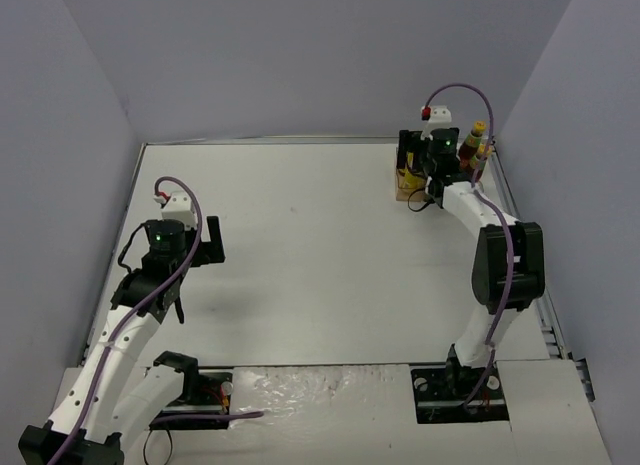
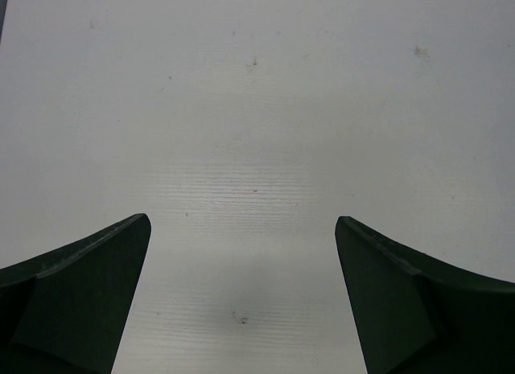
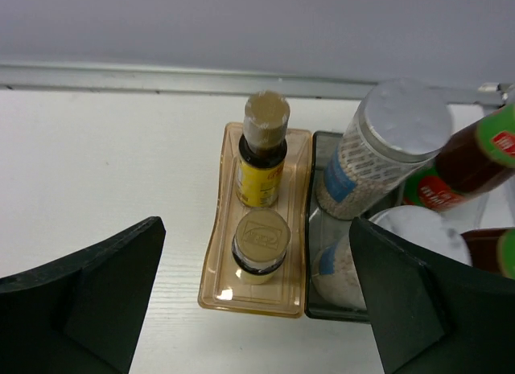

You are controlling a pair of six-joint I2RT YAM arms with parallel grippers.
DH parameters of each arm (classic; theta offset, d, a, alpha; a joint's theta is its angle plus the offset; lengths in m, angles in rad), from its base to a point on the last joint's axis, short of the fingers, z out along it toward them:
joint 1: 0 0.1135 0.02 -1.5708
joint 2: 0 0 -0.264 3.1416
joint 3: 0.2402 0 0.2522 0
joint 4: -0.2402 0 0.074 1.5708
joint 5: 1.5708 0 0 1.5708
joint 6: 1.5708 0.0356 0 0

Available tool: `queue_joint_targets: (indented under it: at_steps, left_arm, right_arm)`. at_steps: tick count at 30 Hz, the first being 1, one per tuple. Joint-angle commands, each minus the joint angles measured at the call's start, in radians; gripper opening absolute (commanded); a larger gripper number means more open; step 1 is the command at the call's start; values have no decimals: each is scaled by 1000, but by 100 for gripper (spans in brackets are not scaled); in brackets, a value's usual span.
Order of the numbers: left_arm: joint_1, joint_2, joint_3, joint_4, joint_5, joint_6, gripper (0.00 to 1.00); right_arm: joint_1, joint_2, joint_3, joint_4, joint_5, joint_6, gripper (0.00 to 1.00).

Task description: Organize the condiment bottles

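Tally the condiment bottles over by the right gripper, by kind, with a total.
tan-capped bottles: 2
silver-lidded shakers: 2
dark red bottles: 2
Total: 6

The bench [image 1: 300, 265] is white. The orange tray [image 3: 216, 261] is see-through amber, the grey tray [image 3: 334, 314] dark. The small bottles [image 3: 259, 177] have tan caps, the farther one a yellow label. The shakers [image 3: 378, 161] are pale and speckled, with silver lids and blue-and-white labels. The red bottles [image 3: 471, 161] carry green-and-red labels and yellow caps.
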Motion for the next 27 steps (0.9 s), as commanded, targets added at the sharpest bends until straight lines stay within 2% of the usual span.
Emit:
queue_joint_targets:
  at_steps: [1,7,14,20,27]
  left_arm:
    - [-13,-27,31,41,15,-1,97]
    - [-52,-58,34,35,-10,9,97]
    - [-68,-89,34,19,-32,4,97]
    - [-79,-95,29,15,-48,-5,97]
    - [-103,-115,16,34,-78,-4,97]
  right_arm:
    - [15,-248,-2,-2,11,-5,98]
    - [26,-526,-60,-128,16,11,100]
    - [26,-857,-176,-357,62,30,100]
    - [24,-1125,-344,-457,159,135,100]
    - [24,-1358,-500,-533,123,161,100]
